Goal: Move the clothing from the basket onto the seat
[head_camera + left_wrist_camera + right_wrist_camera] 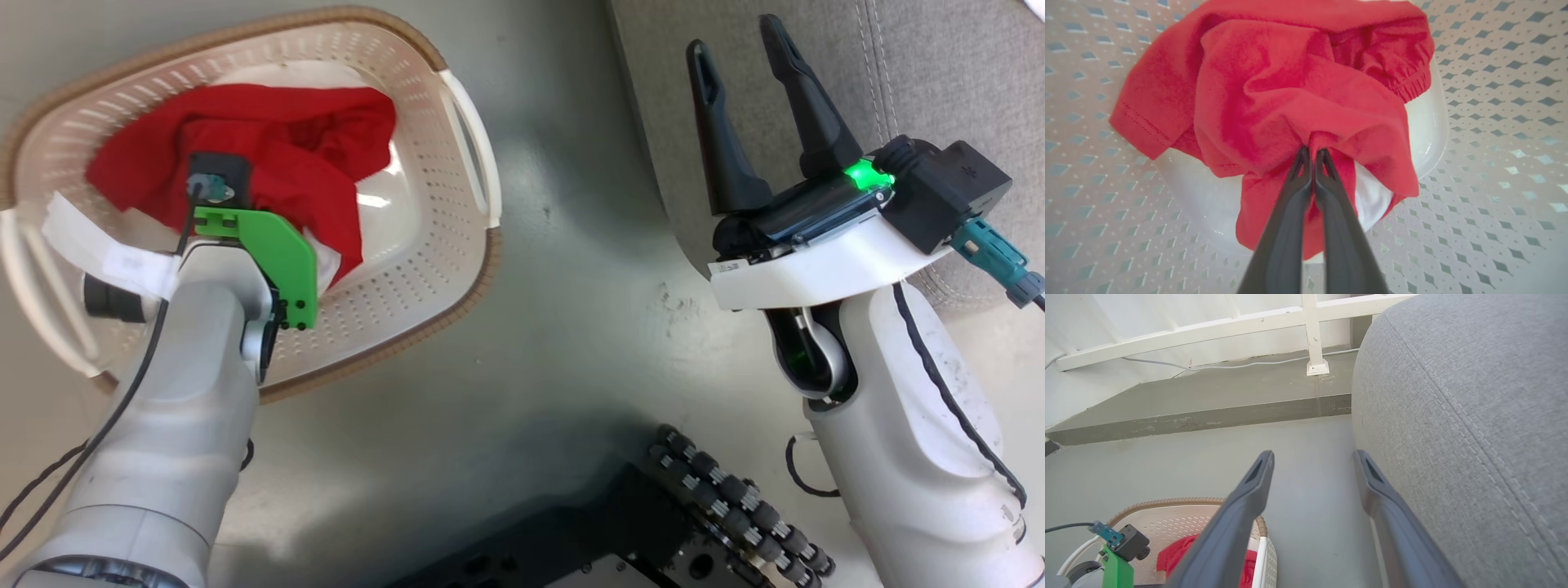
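Clothing of soft bright red fabric (1274, 94) lies bunched inside the cream perforated plastic basket (424, 269) — the left gripper (1312, 153) pinches a fold of it, fingers pressed together. The right gripper (735, 33) hangs spread and empty, just beside the grey upholstered seat (939, 65).

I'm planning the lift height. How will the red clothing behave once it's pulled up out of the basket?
Probably floppy: the clothing lies crumpled in soft folds, so it should drape and hang down from the left gripper, which pinches one fold. Likely light for its bulk, being thin fabric. A trailing hem might catch on the basket rim.
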Motion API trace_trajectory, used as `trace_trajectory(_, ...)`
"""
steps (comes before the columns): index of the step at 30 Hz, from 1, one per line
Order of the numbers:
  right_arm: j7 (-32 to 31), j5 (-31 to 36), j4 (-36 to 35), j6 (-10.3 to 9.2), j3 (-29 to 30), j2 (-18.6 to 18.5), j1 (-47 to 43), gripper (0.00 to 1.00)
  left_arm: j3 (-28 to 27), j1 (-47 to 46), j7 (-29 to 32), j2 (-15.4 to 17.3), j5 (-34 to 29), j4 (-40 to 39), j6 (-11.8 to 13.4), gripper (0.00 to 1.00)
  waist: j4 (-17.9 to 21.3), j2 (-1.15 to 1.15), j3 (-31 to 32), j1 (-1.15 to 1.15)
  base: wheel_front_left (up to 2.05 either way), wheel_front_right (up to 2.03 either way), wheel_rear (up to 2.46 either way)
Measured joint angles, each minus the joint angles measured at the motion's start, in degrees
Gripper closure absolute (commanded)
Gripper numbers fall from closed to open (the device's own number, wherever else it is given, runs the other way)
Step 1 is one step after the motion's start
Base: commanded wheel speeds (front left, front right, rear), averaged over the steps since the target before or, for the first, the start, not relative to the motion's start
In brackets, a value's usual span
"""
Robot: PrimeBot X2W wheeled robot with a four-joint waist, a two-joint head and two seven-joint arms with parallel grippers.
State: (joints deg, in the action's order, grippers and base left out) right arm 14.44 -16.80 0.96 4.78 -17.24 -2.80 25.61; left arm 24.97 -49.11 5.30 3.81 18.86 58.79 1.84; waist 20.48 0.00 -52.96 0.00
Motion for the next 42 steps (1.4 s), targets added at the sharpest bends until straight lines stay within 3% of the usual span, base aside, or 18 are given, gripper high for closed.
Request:
trace_trajectory(18, 0.1, 2.3, 6.8, 0.23, 2.5, -2.9, -0.5, 0.0, 3.2, 4.6, -14.8, -1.4, 0.4, -3.2, -4.9, 1.0, -6.5, 0.0, 10.7, 0.0, 0.0, 0.0, 0.0)
trace_trajectory(22, 0.1, 2.3, 8.3, 0.23, 3.1, -3.3, -1.9, 0.0, 3.1, 5.9, -18.2, -1.5, 1.1, -4.3, -4.9, 1.0, -8.1, 0.0, 13.8, 0.0, 0.0, 0.0, 0.0)
trace_trajectory(30, 0.1, 2.3, 10.9, 0.23, 3.9, -4.3, -4.1, 0.0, 3.3, 9.2, -19.1, -1.7, 5.2, -8.5, -6.4, 1.0, -11.1, 0.0, 20.2, 0.0, 0.0, 0.0, 0.0)
trace_trajectory(42, 0.1, 2.8, 13.8, 0.65, 3.3, -4.4, -7.5, 0.0, 3.5, 13.4, -19.6, -1.7, 6.2, -13.7, -6.4, 1.0, -14.7, 0.0, 30.1, 0.0, 0.0, 0.0, 0.0)
